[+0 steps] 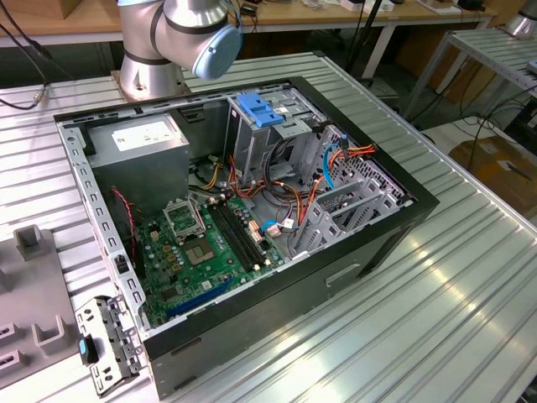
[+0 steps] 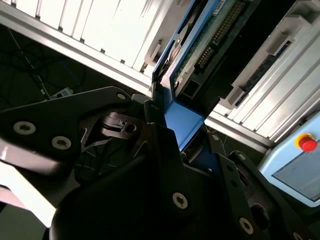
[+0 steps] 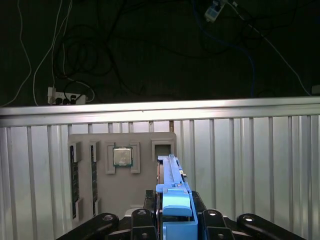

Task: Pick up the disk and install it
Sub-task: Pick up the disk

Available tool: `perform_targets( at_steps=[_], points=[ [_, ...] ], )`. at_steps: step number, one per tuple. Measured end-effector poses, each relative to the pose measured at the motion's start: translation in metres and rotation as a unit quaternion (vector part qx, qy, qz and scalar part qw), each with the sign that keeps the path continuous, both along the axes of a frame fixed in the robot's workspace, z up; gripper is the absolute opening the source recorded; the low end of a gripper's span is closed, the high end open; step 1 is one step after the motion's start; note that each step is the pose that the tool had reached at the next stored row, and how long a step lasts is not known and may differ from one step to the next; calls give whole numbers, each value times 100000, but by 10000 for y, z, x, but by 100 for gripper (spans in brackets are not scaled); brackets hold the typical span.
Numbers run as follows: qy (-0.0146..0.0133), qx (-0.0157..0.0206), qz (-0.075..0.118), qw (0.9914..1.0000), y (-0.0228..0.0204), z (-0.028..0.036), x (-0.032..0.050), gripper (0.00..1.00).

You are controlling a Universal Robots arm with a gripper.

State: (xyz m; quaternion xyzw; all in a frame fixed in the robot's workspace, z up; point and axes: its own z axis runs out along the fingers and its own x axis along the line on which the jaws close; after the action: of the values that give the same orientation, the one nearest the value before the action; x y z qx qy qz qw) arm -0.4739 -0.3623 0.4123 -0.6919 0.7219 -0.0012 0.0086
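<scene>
Pick looks done, install not begun. First wrist view: gripper clenched on the disk, which stands on edge between the dark fingers, blue side rail uppermost. Second wrist view shows the same grip from the other face, with the drive's green circuit board exposed. The disk hangs over a grey parts tray on the slatted table. Cannot tell whether it is fully clear of its holder. Also on the tray: a processor chip in its frame, memory sticks in slots, and an empty square recess near the disk. What is left, by my reading: the carry to the computer and seating the drive in a bay. Exterior view, its left to its right: tray edge, then a metal bracket with a blue tab lying by the case corner. Next the open computer case, holding the grey power-supply box, the green motherboard and the metal drive cage with blue plastic top. Right of the cage sit more bays. Loose orange, red and blue cables drape between cage and bays, a likely snag for anything sliding in. The arm rises behind the case.
</scene>
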Motion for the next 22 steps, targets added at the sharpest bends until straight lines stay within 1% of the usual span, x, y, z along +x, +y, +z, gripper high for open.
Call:
perform_targets(
  at_steps=[14, 17, 22],
  points=[
    [-1, 2, -1, 100000, 0, 75, 0, 37],
    [-2, 28, -1, 100000, 0, 107, 0, 37],
    [-3, 51, -1, 100000, 0, 128, 0, 37]
  ],
)
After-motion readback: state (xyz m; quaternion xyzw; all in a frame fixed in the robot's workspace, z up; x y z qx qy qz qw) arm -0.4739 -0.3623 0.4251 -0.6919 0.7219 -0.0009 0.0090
